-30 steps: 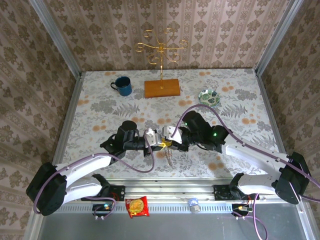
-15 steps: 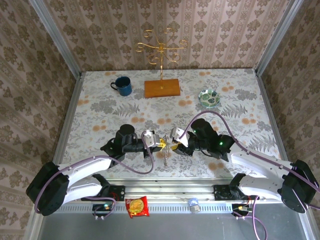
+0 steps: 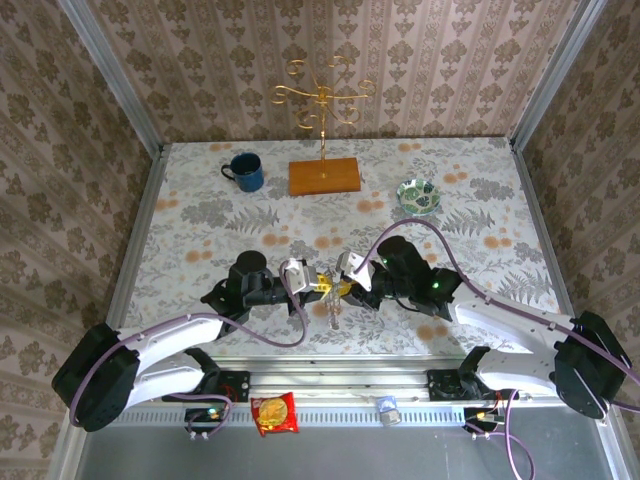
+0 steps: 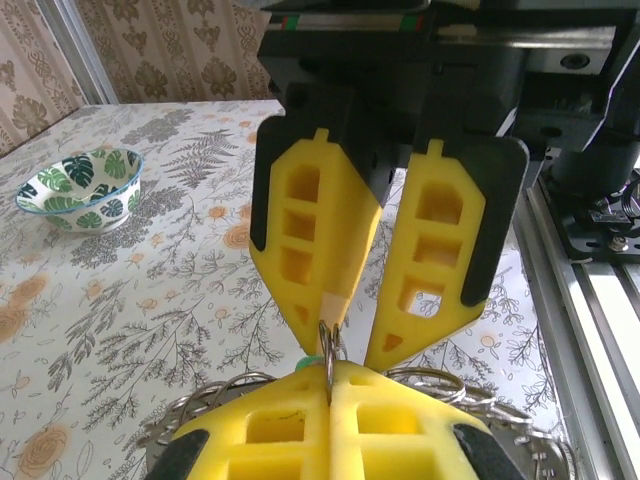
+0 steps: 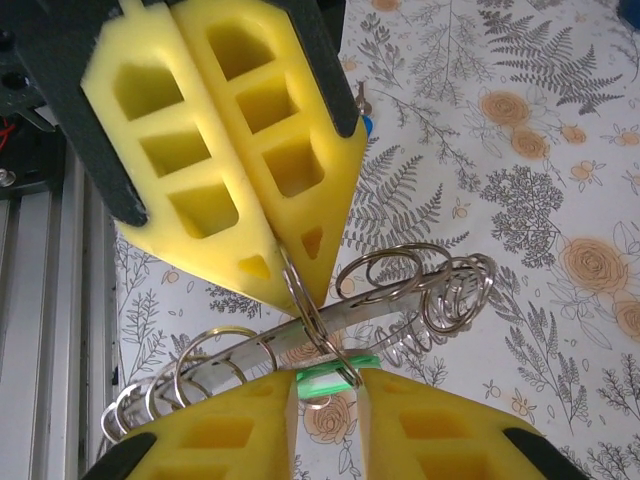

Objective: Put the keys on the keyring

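Your left gripper [image 5: 288, 287] is pressed together on one small wire loop [image 5: 318, 325] of the keyring [image 5: 392, 303], so the whole ring hangs from that single pinch, off the table [image 3: 200, 240] between the two arms near the table's front edge. Your right gripper [image 4: 358, 337] stands narrowly apart, its tips seemingly nipping the green key [image 5: 325, 375] by its plastic head, right at that same loop. The main risk is that thin hold: tug or twist the key sideways and the loop may slide out of the foam tips, dropping the ring. The green head looks caught only at its edge, so pushing against the wire may pivot it or pop it free. The four fingertips sit almost touching; any further closing-in may knock them together and spoil the alignment. Counted: two grippers, one keyring, and one green key. A bright blue speck [image 5: 366, 124] by the left finger may be the second key, but it is too small to tell. The ring carries several wire loops, too overlapped to count. There is also one blue mug [image 3: 243, 171], one patterned bowl [image 4: 80, 188] and one gold stand [image 3: 323, 120].
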Controlling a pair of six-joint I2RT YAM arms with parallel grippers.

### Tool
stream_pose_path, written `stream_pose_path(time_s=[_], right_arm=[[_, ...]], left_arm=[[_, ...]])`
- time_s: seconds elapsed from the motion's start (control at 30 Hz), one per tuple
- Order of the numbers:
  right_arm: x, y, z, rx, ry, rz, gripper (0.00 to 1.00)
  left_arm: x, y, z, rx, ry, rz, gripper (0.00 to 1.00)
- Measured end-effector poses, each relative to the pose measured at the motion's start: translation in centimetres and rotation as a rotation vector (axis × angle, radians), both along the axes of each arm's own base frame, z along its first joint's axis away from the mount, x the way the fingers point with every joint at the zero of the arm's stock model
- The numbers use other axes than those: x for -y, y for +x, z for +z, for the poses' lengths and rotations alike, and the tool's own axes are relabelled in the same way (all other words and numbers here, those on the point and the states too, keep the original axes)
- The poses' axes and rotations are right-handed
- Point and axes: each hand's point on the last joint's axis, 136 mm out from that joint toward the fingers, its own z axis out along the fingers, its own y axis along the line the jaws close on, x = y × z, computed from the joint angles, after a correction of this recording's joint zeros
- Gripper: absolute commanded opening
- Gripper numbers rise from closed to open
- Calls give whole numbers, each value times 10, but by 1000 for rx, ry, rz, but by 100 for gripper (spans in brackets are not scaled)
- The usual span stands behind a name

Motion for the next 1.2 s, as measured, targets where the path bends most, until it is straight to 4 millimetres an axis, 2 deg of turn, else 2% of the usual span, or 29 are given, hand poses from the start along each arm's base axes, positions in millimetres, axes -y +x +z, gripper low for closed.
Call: stream_pose_path(time_s=[0.17,0.37,0.5,0.57,0.77,1.07,1.2], right_arm=[[-1,1,-8,-19,-14,1,13],[-3,-2,-14,-37,-23,12,12],[0,-3,-8,-14,-9,9,23],[4,-5,-4,6,-1,1,25],[10,-7,11,49,28,-10,26],[2,-8,23,66,73,21,25],[0,-5,23,73,76,23,26]], left_arm=[[0,0,2,5,-16,5,0],[1,1,0,-2,-17,7,0],[0,1,-1,1,-20,7,0],[0,1,-1,1,-19,8,0],[0,1,0,4,-21,7,0],[0,0,0,14,-34,2,0],[0,-1,1,20,-36,-2,0]])
